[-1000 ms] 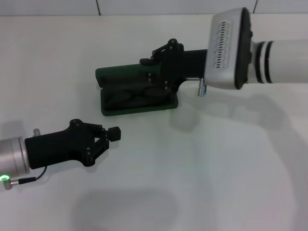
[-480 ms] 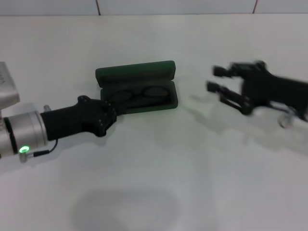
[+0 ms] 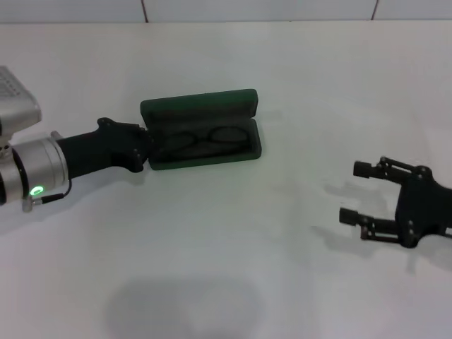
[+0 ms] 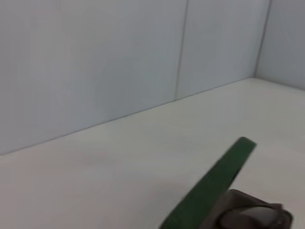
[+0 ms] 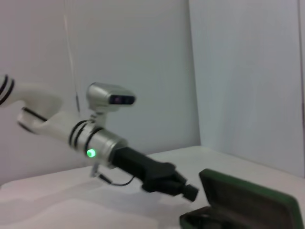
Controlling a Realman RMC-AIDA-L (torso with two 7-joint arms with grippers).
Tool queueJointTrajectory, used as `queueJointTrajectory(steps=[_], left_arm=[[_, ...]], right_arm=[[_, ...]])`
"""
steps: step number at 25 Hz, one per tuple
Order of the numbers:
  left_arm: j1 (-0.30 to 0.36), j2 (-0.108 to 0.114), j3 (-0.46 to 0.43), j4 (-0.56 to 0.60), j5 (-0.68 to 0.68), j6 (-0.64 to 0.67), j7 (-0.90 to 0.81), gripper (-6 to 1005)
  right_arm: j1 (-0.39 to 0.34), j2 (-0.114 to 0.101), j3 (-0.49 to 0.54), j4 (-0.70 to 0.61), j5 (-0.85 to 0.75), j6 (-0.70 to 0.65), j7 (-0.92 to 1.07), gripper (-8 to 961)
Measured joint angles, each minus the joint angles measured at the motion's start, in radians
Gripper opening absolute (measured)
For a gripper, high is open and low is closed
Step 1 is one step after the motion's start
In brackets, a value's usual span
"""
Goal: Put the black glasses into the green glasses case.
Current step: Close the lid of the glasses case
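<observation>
At left end of open dark green hard-shell glasses case (image 3: 201, 128), left gripper (image 3: 145, 147) is being held, finger state unclear; thin black-framed glasses (image 3: 205, 138) are lying inside, long axis left-right; right gripper (image 3: 359, 192) is being held open, well apart above white worktop (image 3: 226, 268).

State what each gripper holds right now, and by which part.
The right gripper is open and holds nothing. The left gripper sits at the green glasses case's end; any grip cannot be told.
</observation>
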Motion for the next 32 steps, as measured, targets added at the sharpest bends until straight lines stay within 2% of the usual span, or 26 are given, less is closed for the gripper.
queueJointTrajectory(steps=[7, 21, 29, 32], left_arm=[[-0.026, -0.009, 0.007, -0.002, 0.007, -0.083, -0.002, 0], [-0.04, -0.014, 0.003, 0.007, 0.002, -0.211, 0.01, 0], [-0.052, -0.02, 0.002, 0.009, -0.062, -0.25, 0.05, -1], [-0.044, -0.015, 0.001, 0.011, -0.068, -0.231, 0.007, -1]], right_arm=[[-0.015, 0.005, -0.003, 0.005, -0.002, -0.015, -0.021, 864], [-0.006, 0.01, -0.002, 0.007, -0.004, -0.036, -0.022, 879], [-0.008, 0.012, 0.0, 0.006, -0.004, -0.038, -0.022, 879], [-0.012, 0.012, 0.001, 0.006, -0.004, -0.038, -0.022, 878]])
